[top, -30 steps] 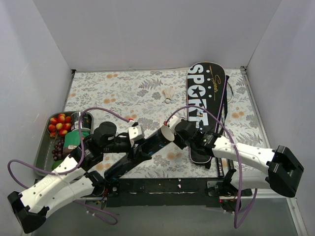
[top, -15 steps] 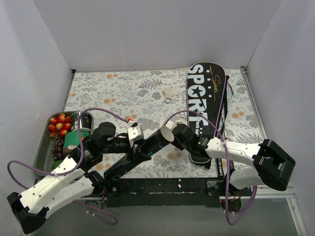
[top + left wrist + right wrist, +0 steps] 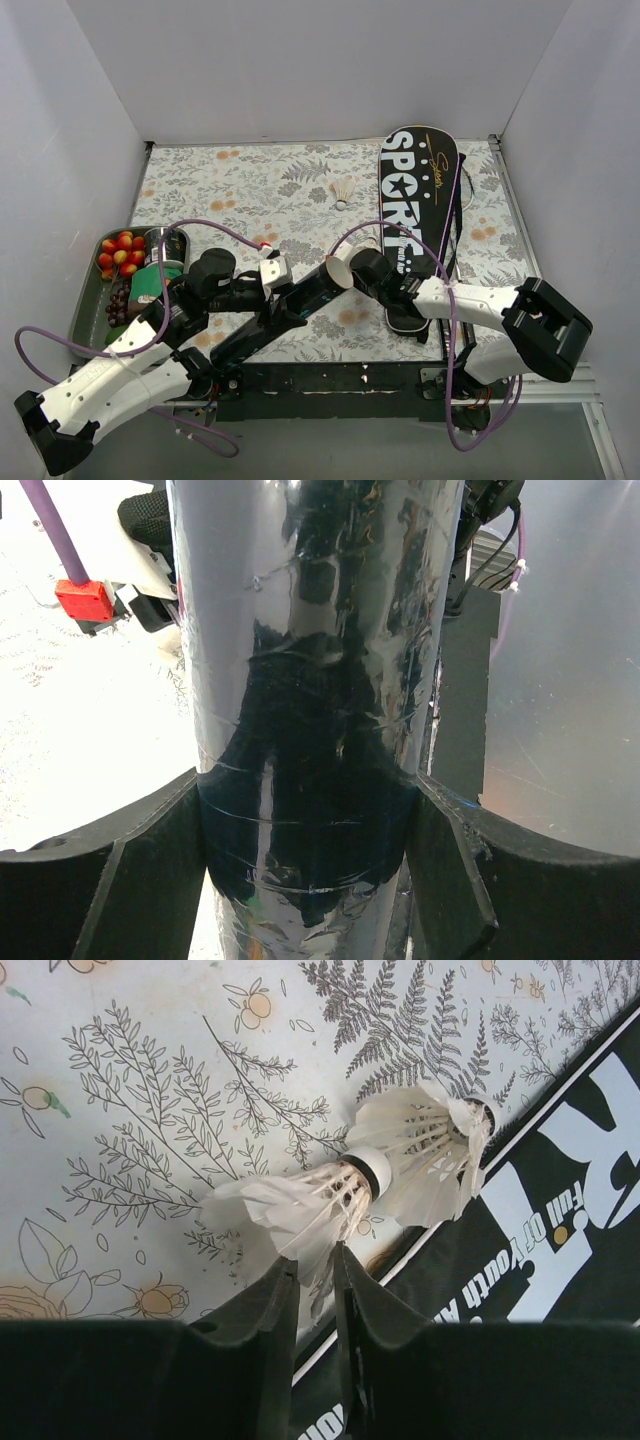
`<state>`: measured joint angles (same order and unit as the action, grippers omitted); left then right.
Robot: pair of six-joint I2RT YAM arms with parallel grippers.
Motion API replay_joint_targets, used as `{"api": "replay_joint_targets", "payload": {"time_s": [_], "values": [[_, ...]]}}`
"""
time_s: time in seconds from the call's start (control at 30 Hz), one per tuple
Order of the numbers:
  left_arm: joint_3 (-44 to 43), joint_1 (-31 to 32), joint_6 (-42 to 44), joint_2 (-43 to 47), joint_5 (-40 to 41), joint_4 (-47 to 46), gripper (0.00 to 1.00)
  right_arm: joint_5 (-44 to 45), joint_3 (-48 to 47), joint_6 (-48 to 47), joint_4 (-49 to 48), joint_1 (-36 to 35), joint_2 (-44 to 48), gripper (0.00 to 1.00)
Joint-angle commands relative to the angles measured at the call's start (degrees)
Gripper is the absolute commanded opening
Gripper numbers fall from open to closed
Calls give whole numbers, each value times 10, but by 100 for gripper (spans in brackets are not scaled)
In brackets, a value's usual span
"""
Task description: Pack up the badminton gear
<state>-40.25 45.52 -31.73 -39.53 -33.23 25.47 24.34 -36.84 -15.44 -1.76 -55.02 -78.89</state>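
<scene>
Top view: a flower-patterned counter point(image 3: 230, 190) with two arms reaching in from the near edge. The left pincer point(image 3: 275, 300) grips a long dark shuttle tube point(image 3: 320, 288) partway along its length, holding it slanted with the open mouth raised toward the middle. The right pincer point(image 3: 362, 268) sits just beside that mouth. A long black racket bag point(image 3: 418, 190) lettered "SPORT" lies to the right. One loose shuttlecock point(image 3: 343, 192) rests near the bag's far end, and a tray point(image 3: 85, 300) of fruit and cans sits at the left edge.

Left wrist view: the glossy tube fills the frame. The two dark fingers point(image 3: 150, 870) press on its sides, spread as wide as the tube.

Right wrist view: the pincer is almost closed, nipping only the feather edge of a white shuttlecock point(image 3: 300, 1205), whose cork points away from the fingers. A second shuttlecock point(image 3: 430, 1155) lies just beyond it, touching the bag's edge. The tube mouth is out of sight here.

Risks, as a judgement: so thin a hold on the feathers could let the shuttlecock twist or slip free. The skirt may snag on the tube rim if the two are not lined up, and a harder squeeze could crush the feathers.
</scene>
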Motion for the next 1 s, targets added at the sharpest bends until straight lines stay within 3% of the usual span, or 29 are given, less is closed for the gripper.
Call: {"api": "replay_joint_targets", "payload": {"time_s": [0.0, 0.07, 0.2, 0.4, 0.63, 0.97], "values": [[-12, 1, 8, 8, -8, -5, 18, 0, 11, -6, -25, 11, -6, 26], [-12, 1, 8, 8, -9, -6, 18, 0, 12, -7, -23, 13, -9, 22], [-12, 1, 9, 9, -10, -5, 18, -3, 3, -3, -14, 14, -8, 1], [-14, 1, 7, 15, -8, -3, 18, -31, -26, 23, 17, 14, 49, 1], [-17, 1, 3, 25, -7, 2, 18, -90, -91, 102, 157, 13, 119, 1], [-26, 1, 13, 25, -8, 10, 18, -106, -232, 198, 378, 13, 225, 1]]}}
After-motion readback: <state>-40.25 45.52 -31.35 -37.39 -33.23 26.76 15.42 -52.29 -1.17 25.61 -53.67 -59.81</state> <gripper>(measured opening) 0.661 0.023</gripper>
